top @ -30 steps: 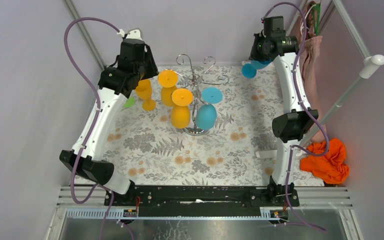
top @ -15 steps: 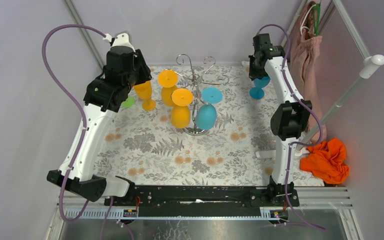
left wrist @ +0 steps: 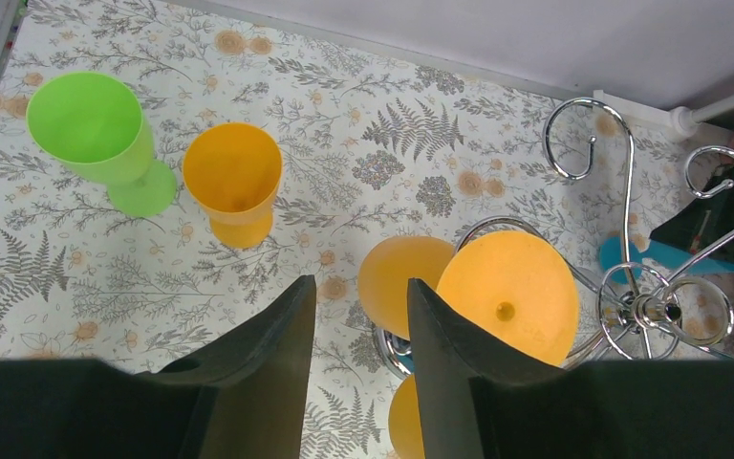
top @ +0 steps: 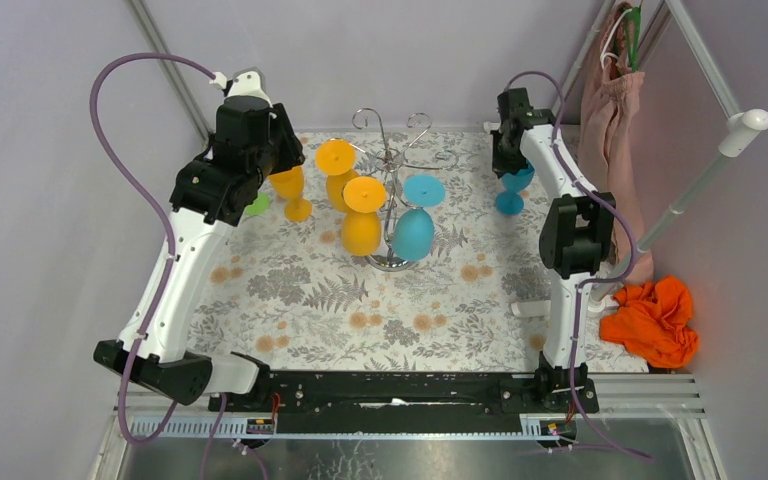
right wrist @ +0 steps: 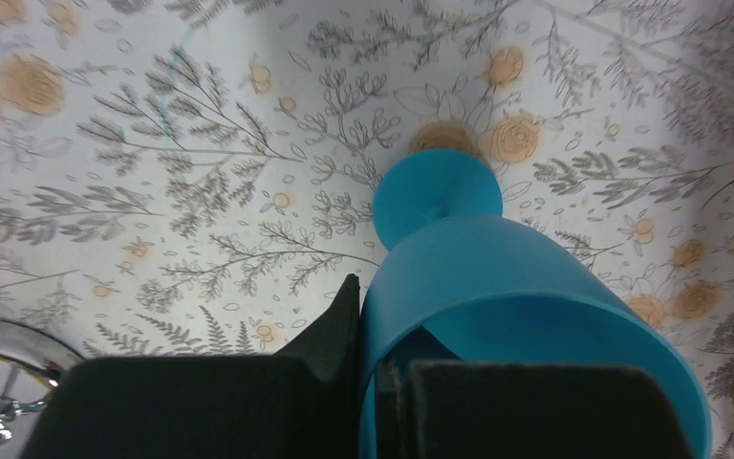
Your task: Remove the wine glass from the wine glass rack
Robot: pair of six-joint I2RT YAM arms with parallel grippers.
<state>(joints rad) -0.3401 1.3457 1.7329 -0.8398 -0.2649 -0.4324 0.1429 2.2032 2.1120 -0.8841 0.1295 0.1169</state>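
**Lifted clear, not yet released**

Top view: the wine glass rack (top: pixel 392 160) stands mid-frame on the floral mat (top: pixel 310 300). Two orange glasses (top: pixel 364 194) and a blue one (top: pixel 413 232) hang upside down from its arms. At upper right, well apart from the rack, the right gripper (top: pixel 506 160) holds the blue wine glass (top: pixel 511 188) upright and low over the mat. At upper left, the left gripper (top: pixel 280 160) hangs above a standing orange glass (top: pixel 290 185) and a green glass (top: pixel 257 205).

Left wrist view: its jaws are spread at the bottom of the frame with nothing between them. The two standing glasses are at upper left and the rack's scrolls at right.

Right wrist view: the jaws are pressed onto the bowl's wall at the rim, one finger outside and one inside. The foot sits mid-frame, close to the mat. I cannot tell whether it touches.

The removal itself looks done for this glass. What seems left is to settle it on the mat and let go. Three glasses remain on the rack, should they be wanted too.
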